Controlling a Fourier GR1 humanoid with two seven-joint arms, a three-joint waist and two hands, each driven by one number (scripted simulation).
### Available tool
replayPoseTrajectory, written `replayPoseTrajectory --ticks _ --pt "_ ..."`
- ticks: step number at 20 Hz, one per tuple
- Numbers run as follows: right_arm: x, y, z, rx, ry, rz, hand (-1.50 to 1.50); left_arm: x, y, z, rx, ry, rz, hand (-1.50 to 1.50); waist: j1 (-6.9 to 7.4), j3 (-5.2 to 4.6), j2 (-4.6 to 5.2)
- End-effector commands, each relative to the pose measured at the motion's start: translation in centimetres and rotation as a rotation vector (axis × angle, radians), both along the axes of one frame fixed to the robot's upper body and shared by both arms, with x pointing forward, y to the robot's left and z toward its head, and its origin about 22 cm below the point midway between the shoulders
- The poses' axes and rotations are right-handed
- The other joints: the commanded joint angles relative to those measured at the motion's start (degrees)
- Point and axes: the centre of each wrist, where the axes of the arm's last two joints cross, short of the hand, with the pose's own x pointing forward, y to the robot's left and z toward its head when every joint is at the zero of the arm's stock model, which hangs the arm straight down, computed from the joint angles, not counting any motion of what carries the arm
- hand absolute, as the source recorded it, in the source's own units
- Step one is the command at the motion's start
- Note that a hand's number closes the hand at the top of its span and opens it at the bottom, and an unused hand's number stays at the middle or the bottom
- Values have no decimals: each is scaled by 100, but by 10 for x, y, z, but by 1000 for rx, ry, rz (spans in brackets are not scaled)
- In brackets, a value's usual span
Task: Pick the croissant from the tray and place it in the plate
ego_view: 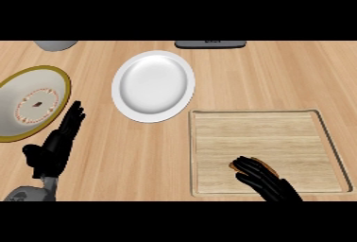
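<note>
A brown croissant [267,166] lies near the front edge of the wooden tray [279,132] at the right. My right hand [259,179] covers most of it, fingers curled over it, so only a strip of crust shows. The white plate [153,86] sits bare at the upper middle, left of the tray and apart from it. My left hand [57,144] rests open at the lower left with its fingers pointing up, holding nothing.
A gold-rimmed plate [14,90] with a patterned centre lies at the left edge, just beyond my left hand. A grey object [55,45] and a dark flat object [210,44] sit at the counter's far edge.
</note>
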Motion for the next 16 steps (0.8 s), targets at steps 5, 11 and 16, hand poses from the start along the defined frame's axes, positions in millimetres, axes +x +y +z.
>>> replayPoseTrajectory --ticks 5,11,16 --pt "-16 -48 48 -294 -39 -156 -150 8 -4 -2 2 -1 6 0 -26 -13 10" --pt "-26 -68 57 -637 78 -206 -150 -8 5 3 -7 8 -12 0 74 -12 11" --pt "-33 -50 80 -709 172 -197 -150 11 8 4 1 22 -13 0 46 -6 24"
